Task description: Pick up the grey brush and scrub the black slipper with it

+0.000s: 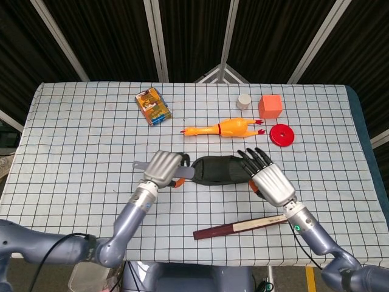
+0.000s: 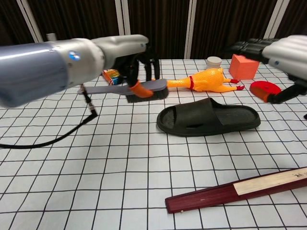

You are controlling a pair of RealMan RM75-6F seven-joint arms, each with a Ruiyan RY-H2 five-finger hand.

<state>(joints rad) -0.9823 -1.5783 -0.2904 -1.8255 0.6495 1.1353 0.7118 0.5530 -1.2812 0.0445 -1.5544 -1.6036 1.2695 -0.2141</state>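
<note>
The black slipper (image 1: 220,170) (image 2: 208,117) lies flat in the middle of the table. My left hand (image 1: 163,167) (image 2: 139,60) grips the grey brush (image 1: 185,174) (image 2: 127,89), thumb under it and fingers over the top. The brush hangs level well above the cloth, its bristles just off the slipper's left end, its handle pointing left. My right hand (image 1: 270,179) (image 2: 283,50) hovers at the slipper's right end with fingers stretched out and nothing in it; whether it touches the slipper I cannot tell.
A yellow rubber chicken (image 1: 222,128) lies behind the slipper. An orange cube (image 1: 270,106), a red disc (image 1: 282,134) and a small pale cylinder (image 1: 244,100) stand at the back right, a snack packet (image 1: 152,106) at the back left. A folded fan (image 1: 240,228) lies near the front edge.
</note>
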